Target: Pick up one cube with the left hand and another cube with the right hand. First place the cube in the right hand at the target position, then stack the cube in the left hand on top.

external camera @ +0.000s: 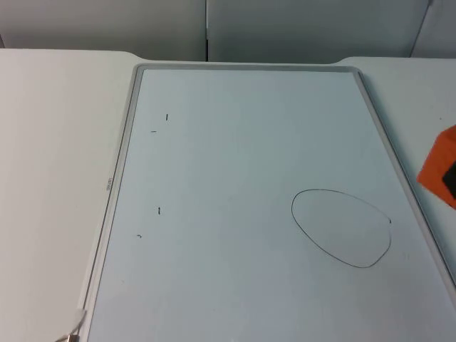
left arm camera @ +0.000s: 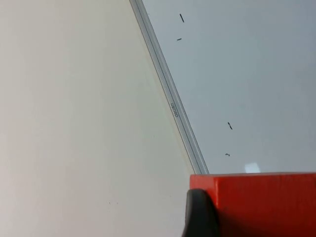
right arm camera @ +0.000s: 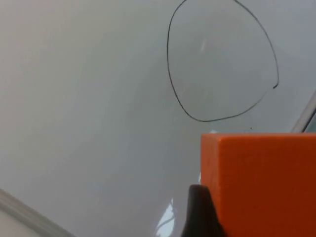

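A red cube [left arm camera: 256,195] sits in my left gripper [left arm camera: 256,224], which is shut on it; one black fingertip [left arm camera: 200,215] presses its side. It hangs above the whiteboard's left frame edge [left arm camera: 173,103]. An orange cube [right arm camera: 261,173] is held in my right gripper [right arm camera: 261,224], also shut, with a black fingertip [right arm camera: 200,212] against it. In the top view the orange cube [external camera: 436,165] and the right gripper [external camera: 450,178] hang just past the board's right edge. The target is a hand-drawn oval outline [external camera: 342,226] on the board, seen ahead of the orange cube as the oval [right arm camera: 222,59].
A framed whiteboard [external camera: 121,164] lies flat on the white table [external camera: 50,142], with a few small pen marks [external camera: 159,210] on its left half. A grey partition wall [external camera: 214,28] closes the far side.
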